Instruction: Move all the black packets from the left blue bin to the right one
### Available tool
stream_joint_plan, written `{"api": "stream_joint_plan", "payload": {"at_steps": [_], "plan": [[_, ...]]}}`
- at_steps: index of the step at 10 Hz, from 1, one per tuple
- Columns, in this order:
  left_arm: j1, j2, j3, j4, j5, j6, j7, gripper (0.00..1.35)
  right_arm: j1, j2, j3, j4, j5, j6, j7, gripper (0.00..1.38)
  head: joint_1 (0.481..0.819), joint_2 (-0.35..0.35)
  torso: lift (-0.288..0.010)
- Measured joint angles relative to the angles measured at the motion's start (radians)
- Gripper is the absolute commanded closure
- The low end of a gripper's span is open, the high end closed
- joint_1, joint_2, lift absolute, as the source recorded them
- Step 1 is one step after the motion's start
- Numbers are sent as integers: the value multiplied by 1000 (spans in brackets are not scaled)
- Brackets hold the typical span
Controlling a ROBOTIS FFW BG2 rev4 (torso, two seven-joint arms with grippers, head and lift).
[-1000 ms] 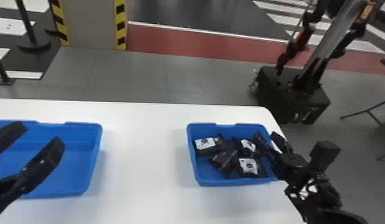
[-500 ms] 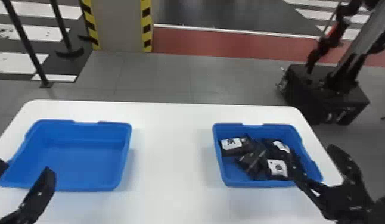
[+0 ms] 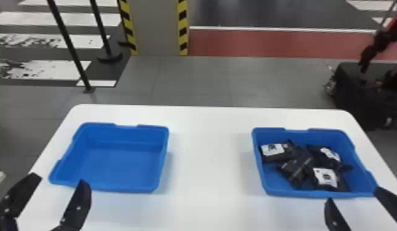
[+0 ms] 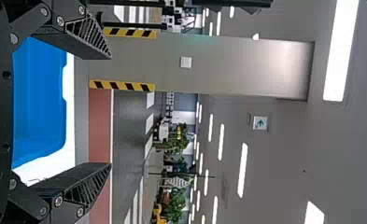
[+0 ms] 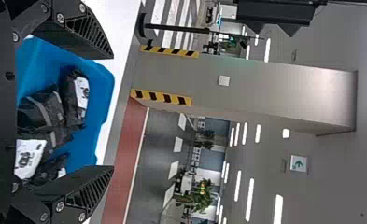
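Near the left blue bin — left pincer, fingers spread.

Wrist views: you have a green arrow sign high up. White labels on your black packets: print too blurred to read.

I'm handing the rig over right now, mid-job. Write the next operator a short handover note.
Left gripper: open, holding nothing, at the near side of the left blue bin in the head view.
Right gripper: open, holding nothing, at the near side of the right blue bin.
Packets: at least four black packets lie heaped in the right bin, some overlapping; the left bin is empty.
Done: the transfer looks complete.
Left: probably no more packets to move; I'd confirm that, then back both arms away.
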Motion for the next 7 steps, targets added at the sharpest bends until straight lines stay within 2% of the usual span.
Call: {"api": "stream_joint_plan", "payload": {"at_steps": [4, 7], "plan": [[21, 0, -9, 48, -29, -12, 23, 237, 33, 0, 40, 35, -5, -4, -3, 200, 695, 50, -110], [18, 0, -29, 58, -11, 3, 25, 236, 31, 0, 44, 34, -22, -12, -3, 214, 695, 45, -110]]}}
